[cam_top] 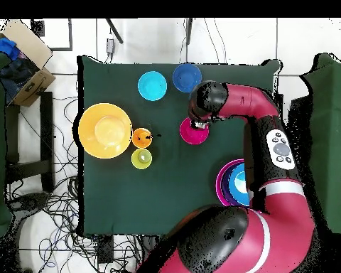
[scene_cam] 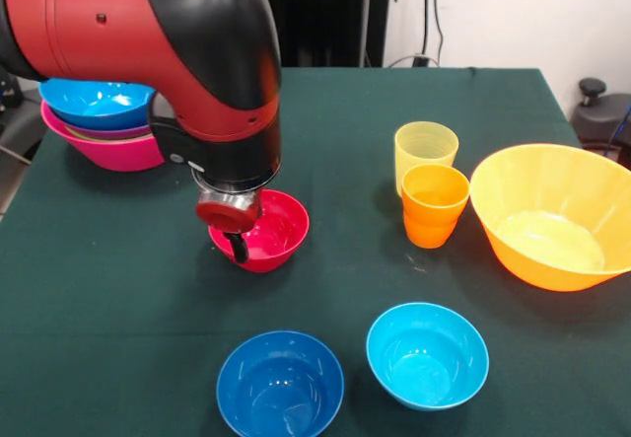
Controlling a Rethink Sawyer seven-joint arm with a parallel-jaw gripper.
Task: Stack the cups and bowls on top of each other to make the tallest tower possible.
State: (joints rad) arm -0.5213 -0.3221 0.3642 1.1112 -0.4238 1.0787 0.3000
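Note:
My gripper hangs low over the near-left rim of the small red bowl, which sits mid-table; seen from overhead, the gripper covers that bowl's edge. It is open and does not grip the rim. The tower stands at the far left: a pink bowl at the base, a purple rim showing, and a sky blue bowl on top. The pale yellow cup and orange cup stand one behind the other at the right.
A large orange bowl sits at the right edge. The dark blue bowl and cyan bowl rest near the front edge. My arm reaches across the table above the tower.

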